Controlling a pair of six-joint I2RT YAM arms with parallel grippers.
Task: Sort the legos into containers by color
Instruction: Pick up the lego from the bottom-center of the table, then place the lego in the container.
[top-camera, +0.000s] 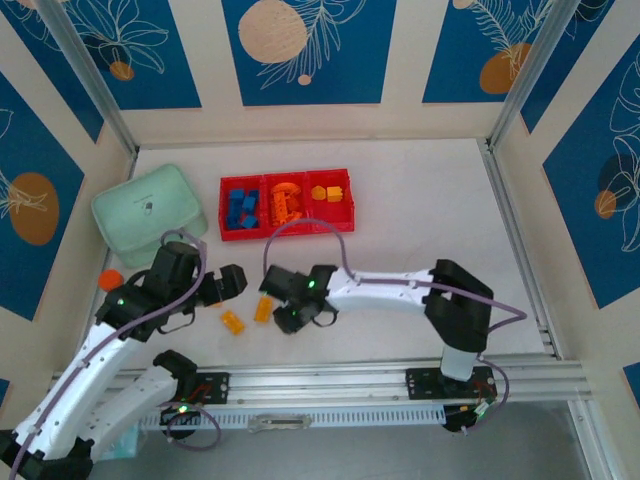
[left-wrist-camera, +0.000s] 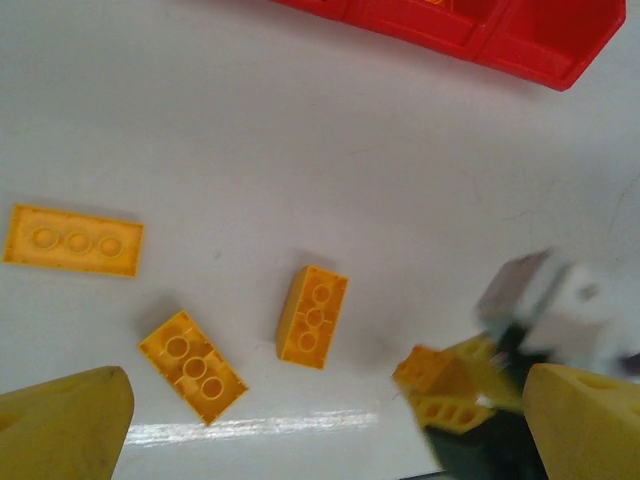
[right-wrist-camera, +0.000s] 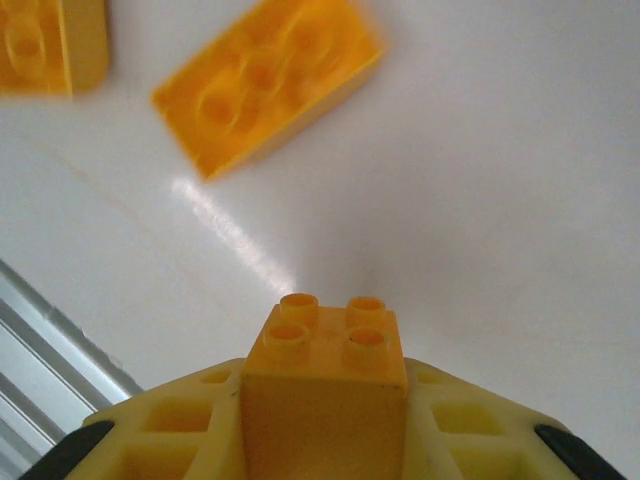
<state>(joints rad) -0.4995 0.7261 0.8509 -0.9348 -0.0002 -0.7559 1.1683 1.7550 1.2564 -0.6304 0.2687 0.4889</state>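
Bright, even light is coming from overhead, washing the white table (top-camera: 420, 200) and throwing only soft, short shadows beside the arms along its near edge. From the left wrist, a pale glare streak is lying below the loose yellow legos (left-wrist-camera: 312, 316), and the right gripper (left-wrist-camera: 445, 388) is smearing with motion blur. From the right wrist, the clamped lego (right-wrist-camera: 325, 375) is showing sharp while the loose ones behind it are blurring.

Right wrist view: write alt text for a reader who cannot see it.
The right tool grips a small yellow four-stud brick over the white table. Beyond lie a long yellow brick and, at the top-left corner, a cropped yellow brick.
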